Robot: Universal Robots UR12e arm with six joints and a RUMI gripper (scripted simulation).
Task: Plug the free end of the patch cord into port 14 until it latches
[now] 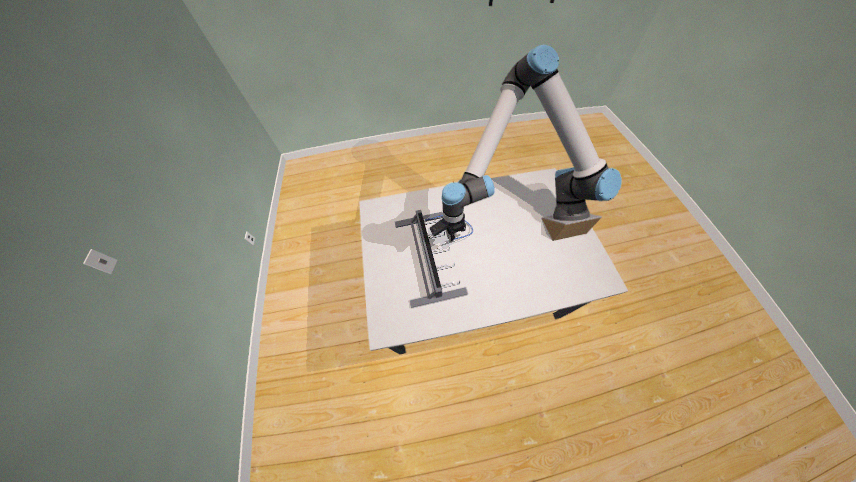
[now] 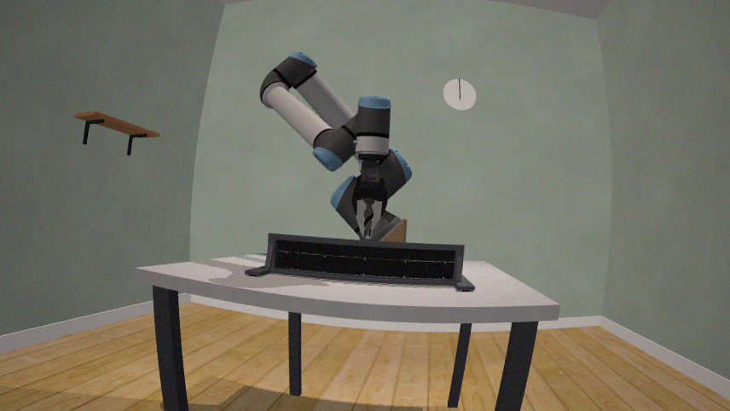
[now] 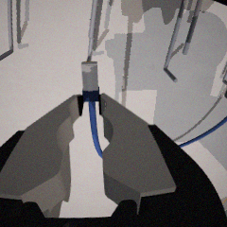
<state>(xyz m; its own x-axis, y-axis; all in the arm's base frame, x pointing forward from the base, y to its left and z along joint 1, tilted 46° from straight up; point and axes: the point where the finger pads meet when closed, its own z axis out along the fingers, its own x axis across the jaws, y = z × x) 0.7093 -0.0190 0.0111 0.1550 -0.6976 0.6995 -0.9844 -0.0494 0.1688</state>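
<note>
Gripping: end effector clamped on the plug, nearly closed, pointing down
Cord: blue patch cord trails back between the fingers
Plug position: above the table, just beside the rack, toward its far end
Rack: upright near the table's left edge

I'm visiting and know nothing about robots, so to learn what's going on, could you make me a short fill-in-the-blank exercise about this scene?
1. The grey two-jaw gripper is shut on a pale plug whose thin cord is coloured ____.
2. The long dark rack stands on a ____ table.
3. In the exterior view the gripper points ____ toward the rack.
4. The floor is made of ____ planks.

Missing words: blue; white; down; wooden
</note>
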